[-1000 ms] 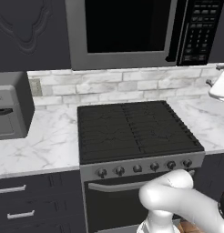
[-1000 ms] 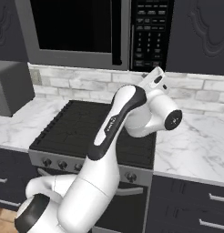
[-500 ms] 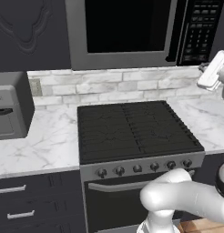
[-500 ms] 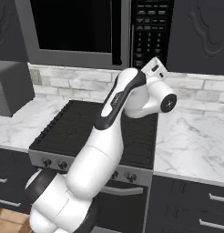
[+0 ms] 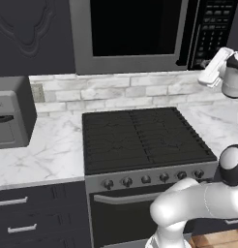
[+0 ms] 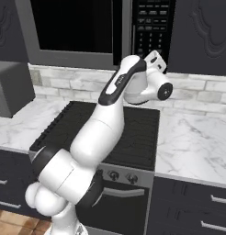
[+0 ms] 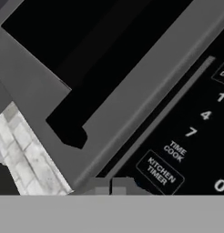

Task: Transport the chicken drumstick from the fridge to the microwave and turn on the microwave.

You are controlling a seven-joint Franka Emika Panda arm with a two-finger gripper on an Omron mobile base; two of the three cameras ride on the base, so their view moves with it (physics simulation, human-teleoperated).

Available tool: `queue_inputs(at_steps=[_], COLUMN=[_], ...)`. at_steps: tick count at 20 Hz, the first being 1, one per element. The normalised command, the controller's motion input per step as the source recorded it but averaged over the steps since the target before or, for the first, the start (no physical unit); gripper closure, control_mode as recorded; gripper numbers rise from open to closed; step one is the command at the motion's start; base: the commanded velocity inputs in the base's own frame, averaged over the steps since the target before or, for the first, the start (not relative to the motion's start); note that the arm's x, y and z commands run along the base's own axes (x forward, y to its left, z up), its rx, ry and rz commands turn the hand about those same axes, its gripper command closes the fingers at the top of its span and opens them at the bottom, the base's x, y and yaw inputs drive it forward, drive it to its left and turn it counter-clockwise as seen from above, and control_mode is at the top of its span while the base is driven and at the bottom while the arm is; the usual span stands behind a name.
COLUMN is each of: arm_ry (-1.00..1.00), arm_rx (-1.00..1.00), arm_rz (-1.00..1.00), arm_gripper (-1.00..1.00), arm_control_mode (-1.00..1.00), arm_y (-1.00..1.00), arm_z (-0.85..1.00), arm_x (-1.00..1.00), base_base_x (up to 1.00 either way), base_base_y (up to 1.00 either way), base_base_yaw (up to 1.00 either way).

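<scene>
The gripper (image 7: 109,185) is sitting right at the microwave (image 5: 140,34), by its button panel (image 7: 196,136). I can tell its fingers are together. The buttons are looking hard and flat, so one gentle fingertip poke should do.

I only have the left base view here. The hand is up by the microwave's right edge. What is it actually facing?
Observer: The hand view looks at the microwave keypad, near the KITCHEN TIMER key.
Operator: Is the door shut?
Observer: Yes, its frame lies flush beside the keypad in the hand view.
Operator: Anything right of the stove?
Observer: The right base view shows bare marble counter there.
</scene>
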Motion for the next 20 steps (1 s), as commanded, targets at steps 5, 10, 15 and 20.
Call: queue_inputs(at_steps=[5,10,15,20], arm_ry=[-0.02,-0.08,-0.14,-0.19], arm_rx=[0.0,0.0,-0.03,-0.11], arm_rz=[0.0,0.0,0.0,0.0], arm_gripper=[1.0,1.0,1.0,1.0], arm_control_mode=[-1.0,-1.0,-1.0,-1.0], arm_y=[0.0,-0.01,-0.12,-0.06], arm_z=[0.01,0.0,-0.2,-0.42], arm_x=[0.51,0.35,0.15,0.0], base_base_x=[0.0,0.0,0.0,0.0], base_base_y=[0.0,0.0,0.0,0.0], base_base_yaw=[0.0,0.0,0.0,0.0])
